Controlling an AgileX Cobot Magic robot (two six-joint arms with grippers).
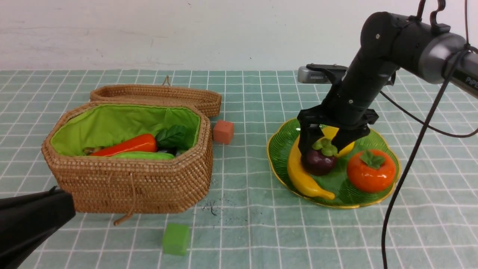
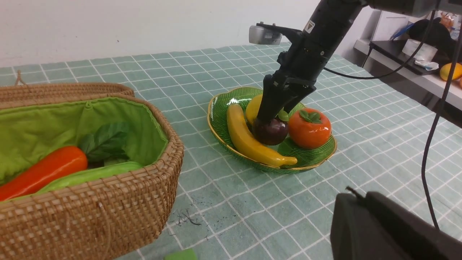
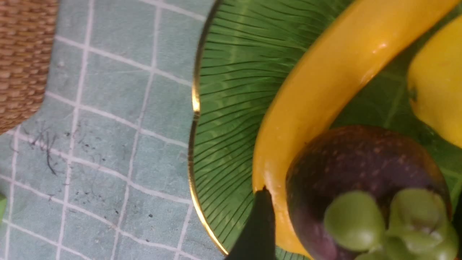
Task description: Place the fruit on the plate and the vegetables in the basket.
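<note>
The green plate holds all the fruit: the banana, the lemon, the persimmon and the dark mangosteen. My right gripper hangs over the mangosteen, open, with one finger on each side of its green cap. One fingertip stands beside the banana, apart from the mangosteen. The wicker basket at the left holds the orange carrot and the light green cucumber; the other vegetables are mostly hidden. My left gripper is shut and empty, raised high at the front left.
The basket's lid lies open behind it. A salmon-pink cube sits between basket and plate. A green cube lies in front of the basket. The right arm's cable hangs down to the right of the plate.
</note>
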